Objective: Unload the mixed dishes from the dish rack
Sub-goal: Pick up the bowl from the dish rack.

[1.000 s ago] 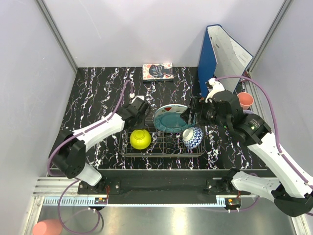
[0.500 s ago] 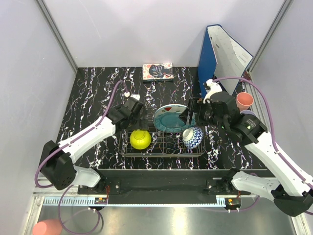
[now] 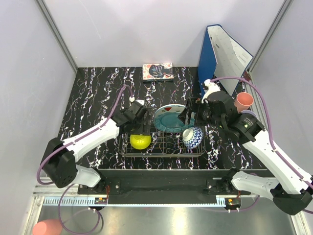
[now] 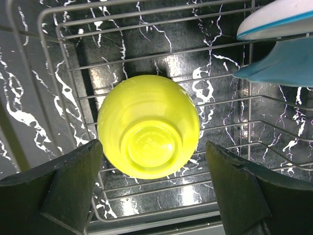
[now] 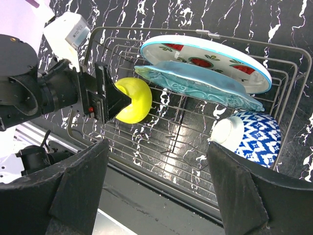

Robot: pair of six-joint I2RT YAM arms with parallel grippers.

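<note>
The left claw (image 4: 154, 164) has its fingers wide apart, one on each side of the yellow bowl (image 4: 148, 126), very near it but holding nothing. This bowl lies upside down at the left end of the rack (image 4: 73, 30), which stands on the counter (image 3: 93, 93). The right claw (image 5: 156, 169) is also spread and empty. It hangs over the teal plate (image 5: 195, 85), the white plate (image 5: 205, 53) and the blue-patterned bowl (image 5: 254, 137).

The step in hand seems to be taking the yellow bowl. I think the fingers should go lower, past the widest part, and close softly, because the round glossy wall may slip. Then lift straight up, away from the wires and the teal plate.

The pink cup (image 3: 244, 100) stands on the counter, outside the rack. The book (image 3: 158, 71) has writing, but it is too small to read.
</note>
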